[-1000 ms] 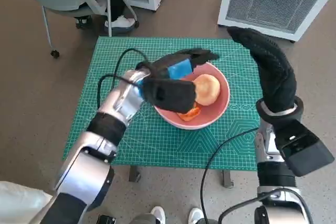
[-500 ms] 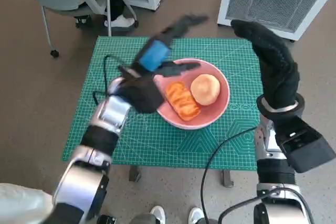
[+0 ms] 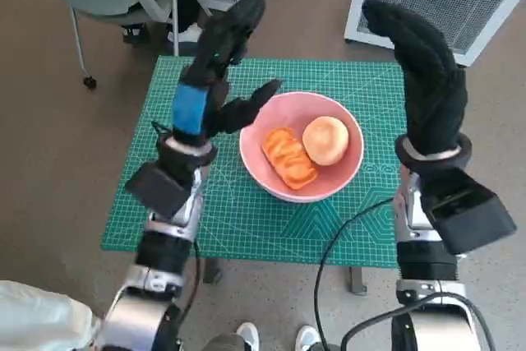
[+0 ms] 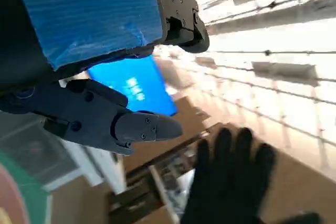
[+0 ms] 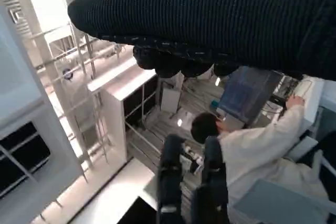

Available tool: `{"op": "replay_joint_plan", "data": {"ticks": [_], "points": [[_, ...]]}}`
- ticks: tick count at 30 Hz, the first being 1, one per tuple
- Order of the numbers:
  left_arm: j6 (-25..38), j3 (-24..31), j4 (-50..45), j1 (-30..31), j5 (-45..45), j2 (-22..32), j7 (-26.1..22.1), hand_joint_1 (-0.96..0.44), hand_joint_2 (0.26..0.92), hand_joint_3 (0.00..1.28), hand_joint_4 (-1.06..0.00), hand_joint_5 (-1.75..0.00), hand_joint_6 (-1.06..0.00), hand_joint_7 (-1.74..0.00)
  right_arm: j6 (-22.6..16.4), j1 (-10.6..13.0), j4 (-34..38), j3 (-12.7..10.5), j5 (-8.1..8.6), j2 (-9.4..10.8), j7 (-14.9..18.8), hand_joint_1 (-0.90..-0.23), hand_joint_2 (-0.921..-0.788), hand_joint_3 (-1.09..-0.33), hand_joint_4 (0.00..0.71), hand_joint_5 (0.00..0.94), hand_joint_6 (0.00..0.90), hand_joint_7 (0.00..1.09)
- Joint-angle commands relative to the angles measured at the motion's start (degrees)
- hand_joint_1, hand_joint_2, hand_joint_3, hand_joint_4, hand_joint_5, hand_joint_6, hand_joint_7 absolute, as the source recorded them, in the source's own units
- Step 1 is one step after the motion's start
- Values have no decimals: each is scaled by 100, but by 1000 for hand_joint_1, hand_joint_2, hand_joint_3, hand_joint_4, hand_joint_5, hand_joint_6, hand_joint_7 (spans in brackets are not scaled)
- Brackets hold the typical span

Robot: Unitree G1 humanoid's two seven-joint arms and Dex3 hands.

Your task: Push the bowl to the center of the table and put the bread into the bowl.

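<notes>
Two breads, a ridged orange pastry point(image 3: 288, 156) and a round tan bun point(image 3: 325, 140), soft and best cupped underneath, sat in the pink bowl point(image 3: 348, 172) between the empty, spread left hand point(image 3: 215, 63) and the empty, curved-fingered right hand point(image 3: 424, 80).

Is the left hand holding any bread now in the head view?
No, the left hand is raised with fingers apart, and both breads lie in the pink bowl.
</notes>
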Motion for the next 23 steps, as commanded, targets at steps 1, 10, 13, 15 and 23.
{"op": "replay_joint_plan", "data": {"ticks": [1,10,13,15,23], "points": [[17,148,-296,195,-273,93,-194,-363,921,322,-264,0,-136,-438,216,-25,-50,60,-40,93,-99,-652,-921,-787,312,26,0,741],[45,262,-410,330,-568,105,-502,-314,921,301,-252,0,-162,-363,299,-71,-88,138,-146,121,-179,-655,-921,-779,315,25,3,739],[-7,303,-373,349,-650,93,-594,-294,921,293,-253,0,-186,-317,302,-71,-97,160,-128,121,-158,-651,-921,-780,318,26,3,738],[-5,319,-406,377,-689,82,-639,-284,921,289,-253,0,-218,-264,309,-65,-114,172,-132,118,-157,-648,-921,-780,322,27,6,739],[20,347,-577,511,-740,44,-721,-277,921,286,-255,0,-262,-227,310,-33,-180,202,-250,81,-210,-645,-921,-782,323,26,11,743]]}}
